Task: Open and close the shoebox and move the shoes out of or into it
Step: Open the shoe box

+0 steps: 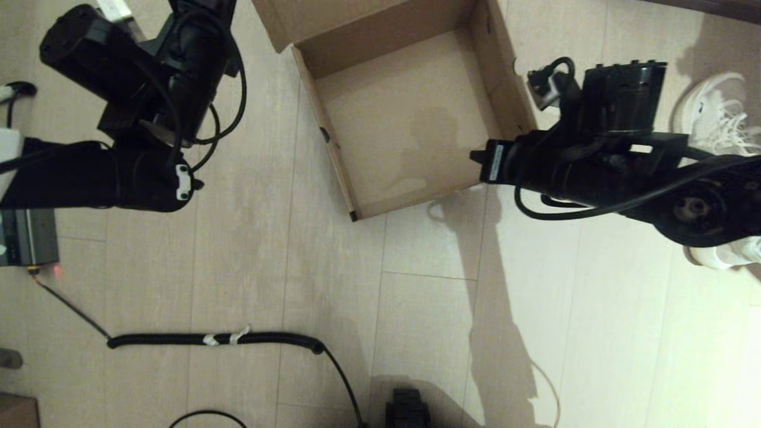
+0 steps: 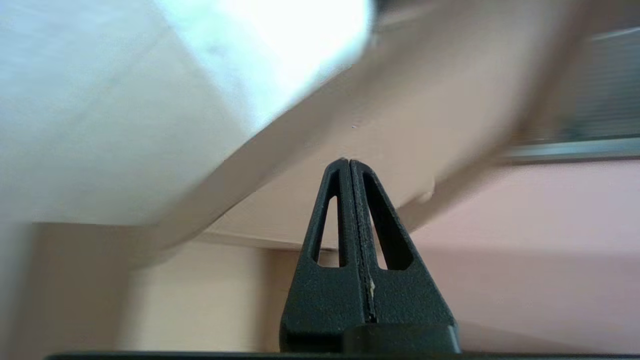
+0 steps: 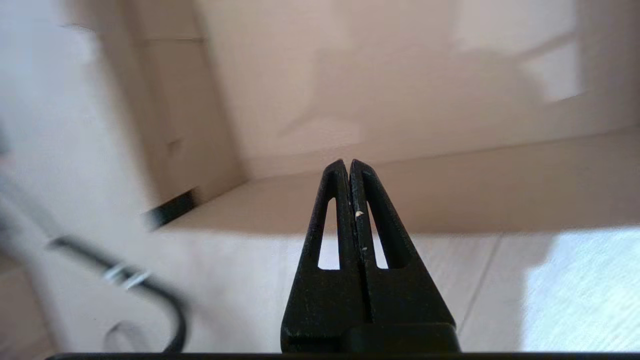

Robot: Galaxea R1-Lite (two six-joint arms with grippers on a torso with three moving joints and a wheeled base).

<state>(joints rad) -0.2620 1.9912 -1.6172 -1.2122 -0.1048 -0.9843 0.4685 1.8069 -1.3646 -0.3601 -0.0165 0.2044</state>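
The brown cardboard shoebox (image 1: pixel 333 148) lies open and empty on the floor, its lid flap (image 1: pixel 285 18) folded back at the far side. Two white sneakers sit outside it on the right, one (image 1: pixel 719 113) beyond my right arm and one (image 1: pixel 728 252) partly hidden under it. My right gripper (image 1: pixel 475 157) is shut on nothing at the box's near right corner; in the right wrist view its tips (image 3: pixel 348 161) point over the near wall (image 3: pixel 450 190) into the box. My left gripper (image 2: pixel 348 161) is shut and empty, raised left of the box, with blurred cardboard (image 2: pixel 400 115) beyond it.
A coiled black cable (image 1: pixel 214 339) runs across the wooden floor in front of the box and shows in the right wrist view as a dark cable (image 3: pixel 150 290). A grey device (image 1: pixel 27 238) sits at the far left. A black object (image 1: pixel 407 407) is at the bottom edge.
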